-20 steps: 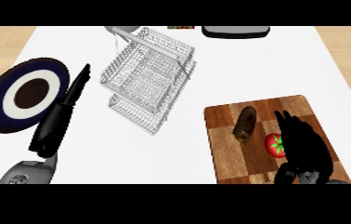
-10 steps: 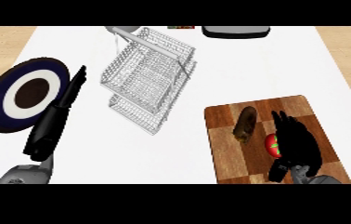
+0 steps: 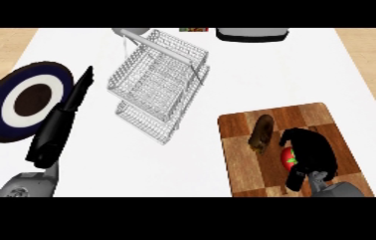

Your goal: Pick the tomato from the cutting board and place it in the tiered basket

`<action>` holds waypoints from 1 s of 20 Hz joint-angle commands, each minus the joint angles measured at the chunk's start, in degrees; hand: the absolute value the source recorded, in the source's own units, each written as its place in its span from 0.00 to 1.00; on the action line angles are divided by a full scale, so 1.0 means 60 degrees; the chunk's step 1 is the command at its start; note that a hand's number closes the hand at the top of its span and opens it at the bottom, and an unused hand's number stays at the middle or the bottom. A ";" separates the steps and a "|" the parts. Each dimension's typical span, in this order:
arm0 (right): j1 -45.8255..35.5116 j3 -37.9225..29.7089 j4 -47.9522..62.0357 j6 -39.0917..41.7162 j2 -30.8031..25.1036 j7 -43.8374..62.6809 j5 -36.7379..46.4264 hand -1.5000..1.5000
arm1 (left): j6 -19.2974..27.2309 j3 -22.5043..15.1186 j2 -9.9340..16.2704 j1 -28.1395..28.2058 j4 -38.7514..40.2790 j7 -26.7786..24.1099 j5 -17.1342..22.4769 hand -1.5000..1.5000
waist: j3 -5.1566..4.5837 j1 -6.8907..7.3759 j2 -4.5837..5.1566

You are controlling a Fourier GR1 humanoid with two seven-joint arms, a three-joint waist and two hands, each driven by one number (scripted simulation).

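Observation:
A red tomato (image 3: pixel 288 157) lies on the wooden cutting board (image 3: pixel 242 125) at the lower right, mostly hidden by my right hand (image 3: pixel 311 149). That hand covers it from the right with fingers curled down around it. A silver wire tiered basket (image 3: pixel 158 79) stands at the middle of the white counter, well to the upper left of the board. My left hand (image 3: pixel 62 119) rests at the left with fingers straight, pointing away from me, beside a plate.
A brown oblong item (image 3: pixel 260 133) lies on the board just left of my right hand. A dark blue plate (image 3: pixel 29 99) with a white ring sits at the left edge. A grey appliance (image 3: pixel 249 34) stands at the back.
My right hand has drawn in lower over the tomato and its fingers have curled around it, hiding more of it. The left hand shifted only slightly.

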 commanded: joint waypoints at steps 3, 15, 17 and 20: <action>0.0424 0.0520 -0.0812 -0.0766 0.0362 -0.0259 0.0961 1.00 | -0.0235 0.0160 -0.0035 0.0134 -0.0493 0.0286 0.0010 0.50 | 0.0085 0.0002 0.0029; 0.1634 -0.0952 -0.2829 -0.1070 0.0214 0.1459 0.1845 1.00 | -0.0205 0.0103 -0.0362 0.0376 -0.0222 -0.0055 -0.0395 0.50 | 0.0081 -0.0075 0.0024; 0.1969 -0.1066 -0.3576 -0.1149 0.0295 0.1585 0.1850 1.00 | -0.0111 0.0134 -0.0465 0.0101 -0.0173 0.0132 -0.0517 0.50 | 0.0081 -0.0079 0.0028; 0.2126 -0.1031 -0.5495 -0.0378 0.0400 0.2068 0.1605 1.00 | -0.0374 0.0265 -0.0298 0.0706 -0.0575 -0.0065 -0.0281 0.50 | 0.0077 -0.0061 0.0005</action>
